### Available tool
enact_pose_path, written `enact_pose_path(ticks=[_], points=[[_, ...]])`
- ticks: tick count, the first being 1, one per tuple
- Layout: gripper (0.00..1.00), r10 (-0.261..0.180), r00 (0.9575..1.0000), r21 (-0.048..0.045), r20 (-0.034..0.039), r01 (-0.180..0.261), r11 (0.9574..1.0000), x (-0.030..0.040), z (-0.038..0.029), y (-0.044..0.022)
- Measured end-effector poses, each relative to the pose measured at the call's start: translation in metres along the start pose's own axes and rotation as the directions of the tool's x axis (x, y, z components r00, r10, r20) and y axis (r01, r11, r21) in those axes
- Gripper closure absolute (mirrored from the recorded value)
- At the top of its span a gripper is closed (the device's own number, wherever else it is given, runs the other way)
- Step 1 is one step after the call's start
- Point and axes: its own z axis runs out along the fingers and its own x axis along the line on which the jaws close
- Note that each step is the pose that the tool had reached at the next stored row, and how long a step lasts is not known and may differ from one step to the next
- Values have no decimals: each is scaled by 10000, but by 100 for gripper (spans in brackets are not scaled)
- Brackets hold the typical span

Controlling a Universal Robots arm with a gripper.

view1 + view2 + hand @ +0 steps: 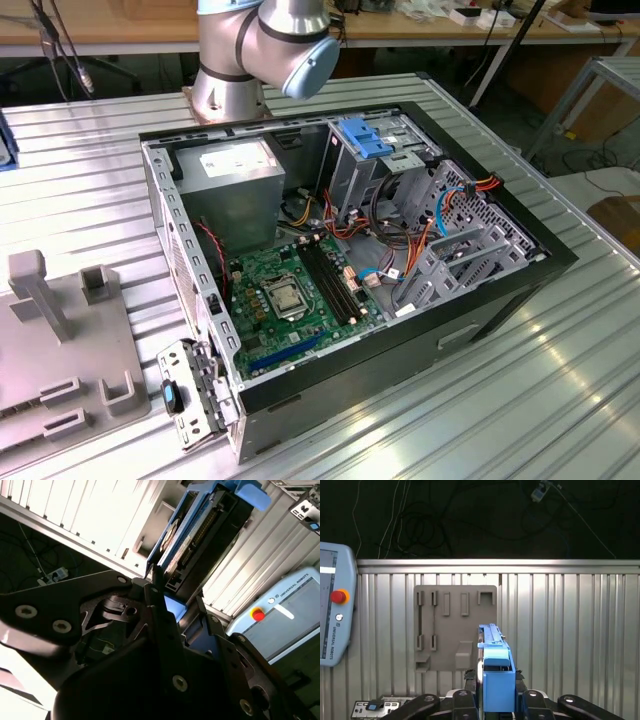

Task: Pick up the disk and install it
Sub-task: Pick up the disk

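Observation:
The disk [495, 667] is a dark drive in a bright blue carrier, and it stands on edge between my gripper's black fingers [464, 700]. My gripper [497, 696] is shut on it, high above the ribbed metal table. In the second wrist view the disk [200, 535] juts out beyond the gripper [175, 607], with a blue end tab [252, 492] at its far end. The open computer case [350, 260] lies on its side in the exterior view, with the arm's base [250, 60] behind it.
A grey fixture plate [455, 630] with slots lies on the table below the disk, also at the exterior view's left [60, 350]. A teach pendant [332, 610] rests beside it. Inside the case are a motherboard [290, 295], cables, and a pale blue bracket [365, 135].

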Motion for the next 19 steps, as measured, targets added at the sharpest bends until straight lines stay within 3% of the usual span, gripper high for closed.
enact_pose_path(ticks=[2,8,11,19], points=[[63,0,10000,-1,0,0,10000,0,4,-111],[63,1,10000,1,0,-1,10000,0,14,-292],[63,-1,10000,-1,-1,1,10000,-1,18,-432],[63,0,10000,0,0,0,10000,-1,29,-683]])
